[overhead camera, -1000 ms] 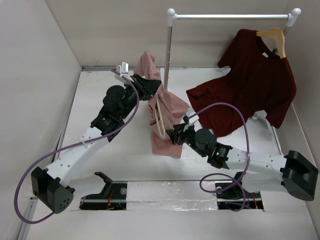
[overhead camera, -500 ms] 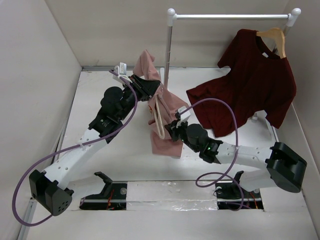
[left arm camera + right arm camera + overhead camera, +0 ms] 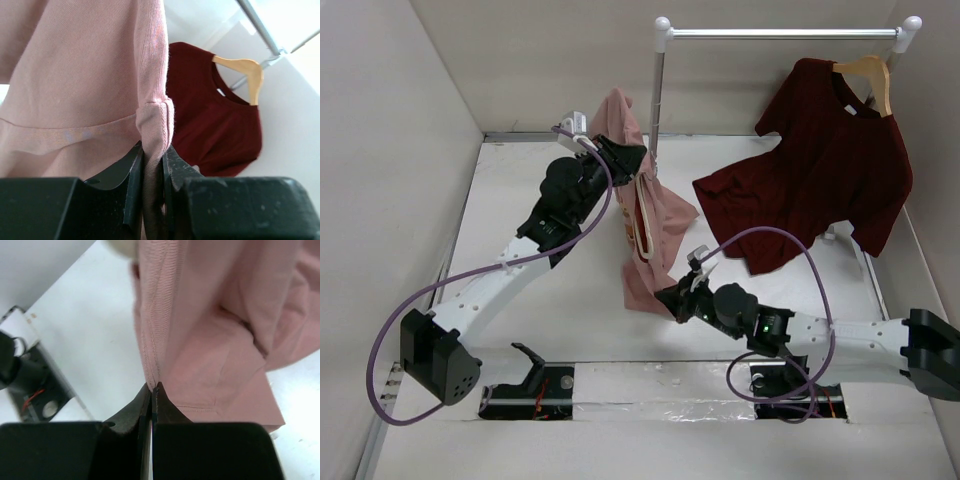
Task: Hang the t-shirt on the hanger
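Pinching the t-shirt (image 3: 658, 215), left claw (image 3: 631, 160) high, right claw (image 3: 670, 297) low.

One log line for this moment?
left claw: shut on t-shirt, aloft | right claw: shut on t-shirt, low | hanger: against t-shirt

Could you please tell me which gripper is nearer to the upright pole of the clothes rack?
Left. The left gripper pinches the t-shirt just beside the pole; the right gripper grips the shirt's lower edge, well nearer the arm bases.
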Action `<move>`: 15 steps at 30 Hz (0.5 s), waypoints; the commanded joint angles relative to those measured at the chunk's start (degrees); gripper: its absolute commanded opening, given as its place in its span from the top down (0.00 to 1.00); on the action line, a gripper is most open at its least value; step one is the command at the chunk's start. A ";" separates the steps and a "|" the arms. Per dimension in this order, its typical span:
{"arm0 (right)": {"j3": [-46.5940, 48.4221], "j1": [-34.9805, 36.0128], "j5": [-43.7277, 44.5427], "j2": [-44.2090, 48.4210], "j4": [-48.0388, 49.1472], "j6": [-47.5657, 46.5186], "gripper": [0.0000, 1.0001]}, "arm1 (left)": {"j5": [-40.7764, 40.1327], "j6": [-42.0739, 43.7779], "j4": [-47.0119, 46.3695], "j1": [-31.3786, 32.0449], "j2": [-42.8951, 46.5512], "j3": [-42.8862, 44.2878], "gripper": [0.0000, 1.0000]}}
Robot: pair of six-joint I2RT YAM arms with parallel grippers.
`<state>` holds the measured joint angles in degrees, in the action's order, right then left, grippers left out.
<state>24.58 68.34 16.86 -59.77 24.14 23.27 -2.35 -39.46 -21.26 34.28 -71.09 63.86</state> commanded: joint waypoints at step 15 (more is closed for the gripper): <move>15.66 4.17 -7.19 14.34 -30.19 2.67 1.00 | -5.39 3.96 -16.27 -0.80 -3.88 0.66 1.00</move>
<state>33.56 71.35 13.32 -44.95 1.74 26.81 -5.93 -36.05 -27.18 34.26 -75.22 65.01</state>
